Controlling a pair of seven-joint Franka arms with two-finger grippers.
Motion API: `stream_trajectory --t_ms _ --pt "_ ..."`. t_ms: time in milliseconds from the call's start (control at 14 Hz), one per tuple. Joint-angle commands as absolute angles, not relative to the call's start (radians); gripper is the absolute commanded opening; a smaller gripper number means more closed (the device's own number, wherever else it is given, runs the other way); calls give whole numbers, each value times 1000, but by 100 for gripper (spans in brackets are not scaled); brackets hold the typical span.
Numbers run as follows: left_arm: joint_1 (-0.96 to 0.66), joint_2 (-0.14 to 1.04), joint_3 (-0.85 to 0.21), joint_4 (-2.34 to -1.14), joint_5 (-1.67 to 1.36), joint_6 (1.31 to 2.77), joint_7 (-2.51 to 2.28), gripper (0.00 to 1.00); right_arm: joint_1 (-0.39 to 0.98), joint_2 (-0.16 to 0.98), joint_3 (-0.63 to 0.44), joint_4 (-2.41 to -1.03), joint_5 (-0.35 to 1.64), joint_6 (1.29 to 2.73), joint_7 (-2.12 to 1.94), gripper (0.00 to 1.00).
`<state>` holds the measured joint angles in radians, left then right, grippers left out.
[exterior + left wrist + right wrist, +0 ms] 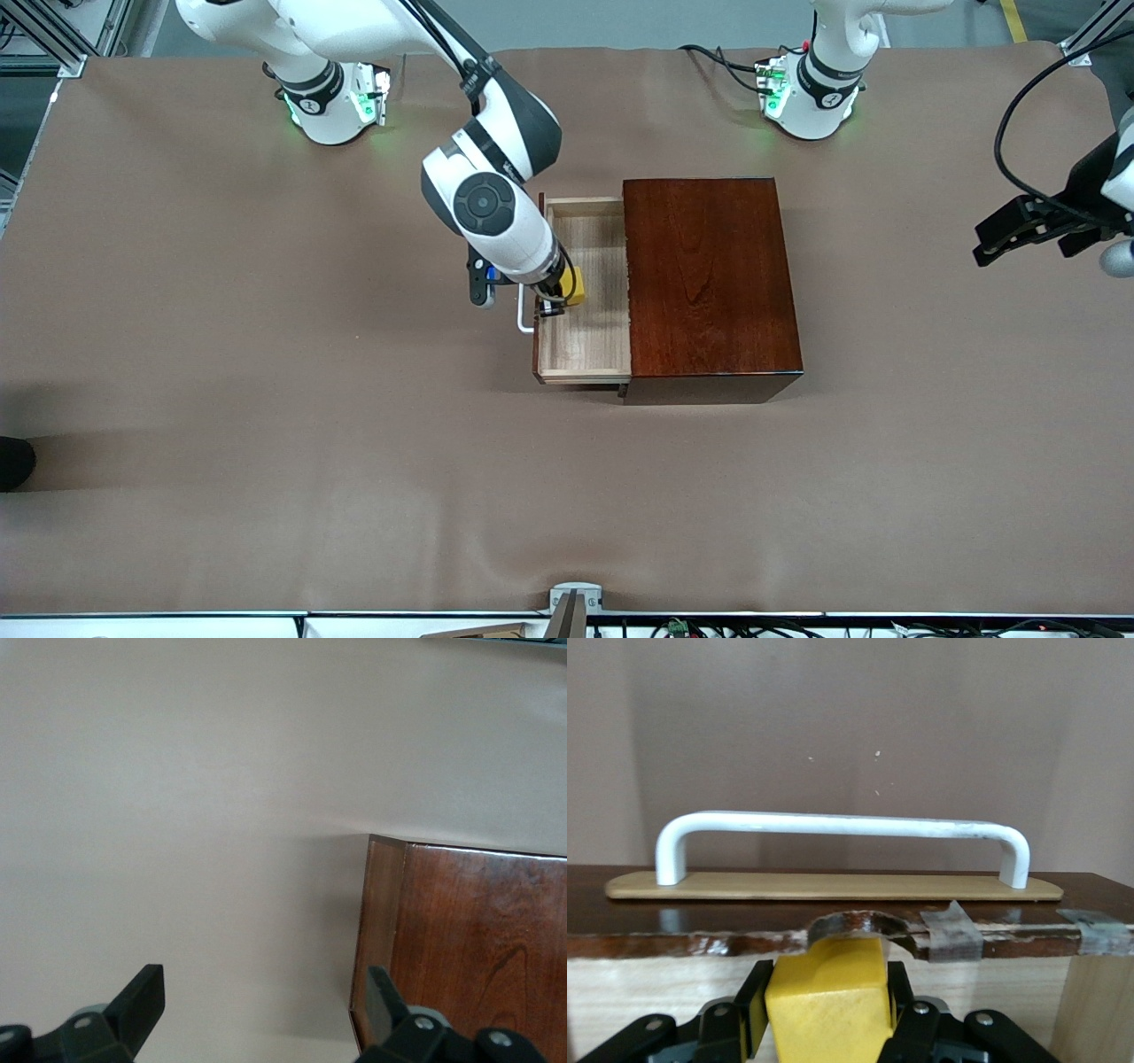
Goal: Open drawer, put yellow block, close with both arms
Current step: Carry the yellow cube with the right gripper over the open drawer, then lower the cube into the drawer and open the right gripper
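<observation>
yellow block [574, 285] — right gripper [556, 299] — over drawer [586, 341]

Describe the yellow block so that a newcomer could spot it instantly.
Find the dark wooden box mid-table; its pale drawer stands pulled out toward the right arm's end. Over that drawer, the right gripper is shut on the yellow block, the only bright thing there.
</observation>
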<state>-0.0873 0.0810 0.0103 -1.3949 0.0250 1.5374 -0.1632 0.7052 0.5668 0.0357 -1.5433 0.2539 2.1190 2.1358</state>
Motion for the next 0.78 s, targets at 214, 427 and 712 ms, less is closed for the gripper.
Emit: stream_trajectory --t_ms 214,427,712 --pt "-67 60 5 -1413 35 1531 -123 100 732 580 25 -1536 265 2132 2212 0" --pt "-61 61 6 -1416 35 1529 -117 100 727 580 25 -1531 264 2126 2212 41" --pt "-63 67 6 -1416 35 1531 -114 100 718 572 20 -1488 207 2086 2206 100"
